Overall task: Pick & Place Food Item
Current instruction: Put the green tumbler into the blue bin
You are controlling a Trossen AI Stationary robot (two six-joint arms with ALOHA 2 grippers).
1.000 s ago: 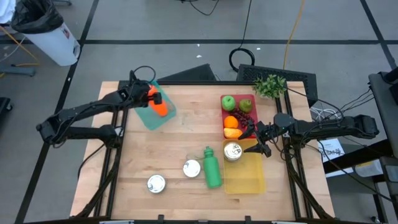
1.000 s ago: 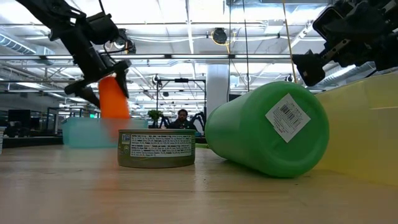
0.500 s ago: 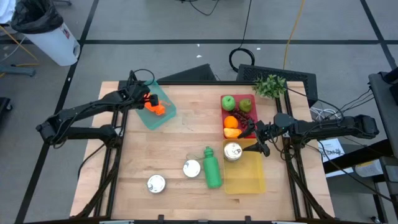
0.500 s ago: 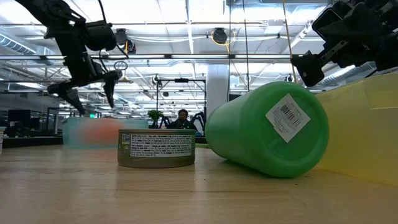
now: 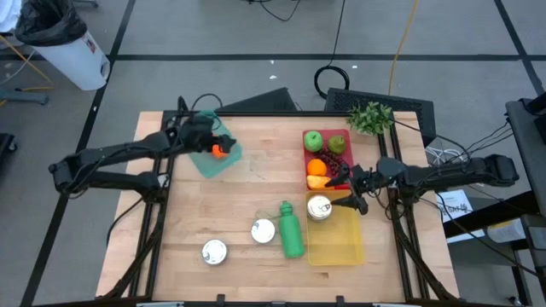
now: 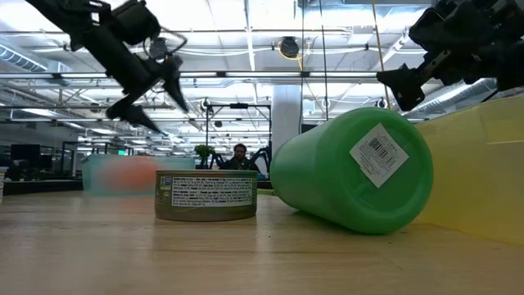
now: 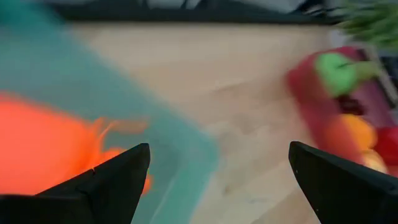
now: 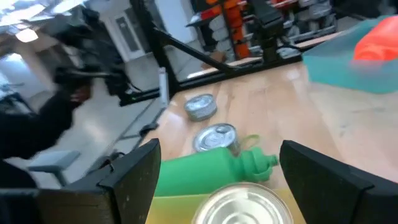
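Released a second ago, the orange plastic bottle [image 5: 218,151] now lies in the teal plastic tray [image 5: 213,162]; left gripper [image 5: 223,136] fingers hover wide, empty. Right gripper [image 5: 349,189] fingers wide too.

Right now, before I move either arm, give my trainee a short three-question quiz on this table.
1. True or false: the orange bottle lies in the teal tray.
2. Which holds a can? A) red tray B) yellow bin C) teal tray
3. Fill in: the green bottle lies on its ____.

Key: 1 true; 2 B; 3 side. Left gripper is open above the teal tray; right gripper is open by the yellow bin.
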